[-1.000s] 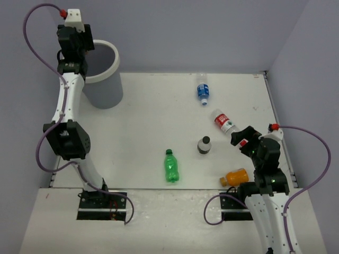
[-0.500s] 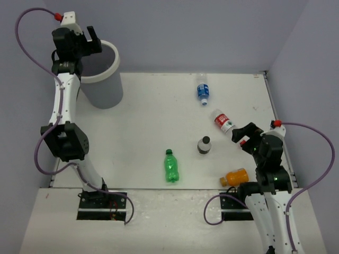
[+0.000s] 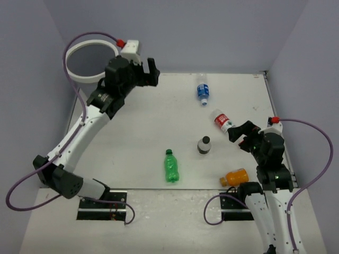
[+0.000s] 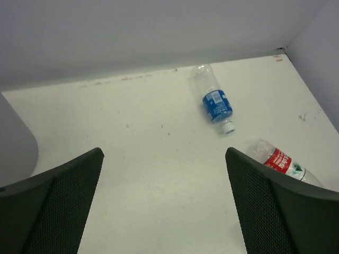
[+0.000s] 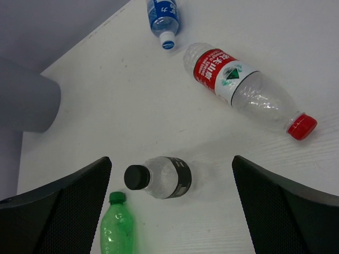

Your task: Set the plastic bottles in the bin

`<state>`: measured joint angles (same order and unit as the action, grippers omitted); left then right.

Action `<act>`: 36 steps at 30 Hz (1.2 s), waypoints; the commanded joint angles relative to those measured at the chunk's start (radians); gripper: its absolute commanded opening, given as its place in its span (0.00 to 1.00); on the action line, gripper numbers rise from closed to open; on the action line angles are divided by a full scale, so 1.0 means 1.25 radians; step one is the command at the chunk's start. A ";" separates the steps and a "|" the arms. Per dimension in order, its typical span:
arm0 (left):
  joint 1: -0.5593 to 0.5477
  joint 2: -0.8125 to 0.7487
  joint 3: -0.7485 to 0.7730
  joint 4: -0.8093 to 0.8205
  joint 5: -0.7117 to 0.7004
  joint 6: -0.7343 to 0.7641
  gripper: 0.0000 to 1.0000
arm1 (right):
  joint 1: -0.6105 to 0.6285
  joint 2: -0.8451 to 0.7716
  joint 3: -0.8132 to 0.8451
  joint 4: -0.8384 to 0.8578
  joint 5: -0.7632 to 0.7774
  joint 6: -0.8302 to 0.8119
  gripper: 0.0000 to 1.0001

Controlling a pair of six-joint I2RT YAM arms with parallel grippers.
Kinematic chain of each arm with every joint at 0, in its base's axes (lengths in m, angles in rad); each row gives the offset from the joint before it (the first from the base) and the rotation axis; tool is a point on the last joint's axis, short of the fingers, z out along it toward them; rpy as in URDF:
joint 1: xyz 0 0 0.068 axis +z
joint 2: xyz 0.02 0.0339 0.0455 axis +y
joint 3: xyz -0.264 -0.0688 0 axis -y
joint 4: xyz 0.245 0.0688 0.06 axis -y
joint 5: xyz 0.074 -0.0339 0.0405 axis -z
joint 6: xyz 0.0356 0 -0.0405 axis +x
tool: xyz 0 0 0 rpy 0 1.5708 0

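Plastic bottles [image 3: 170,166] lie scattered; left gripper [image 4: 163,153] and right gripper [image 5: 172,159] gape empty. The clear red-labelled plastic bottle [image 5: 225,74], lying sideways, could roll from closing fingers [image 5: 53,211].

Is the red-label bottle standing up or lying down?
Lying down. The red-label bottle shows its full length flat on the table, with its red cap pointing sideways. The top view agrees.
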<state>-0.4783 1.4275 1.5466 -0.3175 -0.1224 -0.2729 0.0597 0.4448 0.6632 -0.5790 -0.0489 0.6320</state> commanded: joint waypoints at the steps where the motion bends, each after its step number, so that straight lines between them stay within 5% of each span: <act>1: -0.116 -0.083 -0.188 -0.008 -0.174 -0.111 1.00 | -0.001 -0.003 -0.004 0.014 -0.009 -0.014 0.99; 9: -0.357 -0.010 -0.342 -0.187 -0.182 -0.288 1.00 | -0.001 -0.032 -0.030 -0.006 0.003 -0.010 0.99; 15: -0.491 -0.003 -0.442 -0.203 -0.116 -0.412 1.00 | -0.001 -0.057 -0.056 -0.006 0.031 -0.005 0.99; 28: -0.515 0.097 -0.564 0.018 -0.012 -0.485 1.00 | -0.001 -0.010 -0.089 0.038 0.006 -0.001 0.99; 32: -0.513 0.136 -0.551 0.036 -0.011 -0.478 0.93 | -0.001 0.005 -0.084 0.040 0.003 -0.001 0.99; 36: -0.513 0.136 -0.536 0.015 -0.068 -0.476 0.61 | 0.000 0.015 -0.075 0.025 0.009 -0.001 0.99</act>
<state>-1.1216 1.5905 0.8493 -0.3349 -0.1500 -0.8559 0.0597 0.4454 0.5549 -0.5602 -0.0437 0.6353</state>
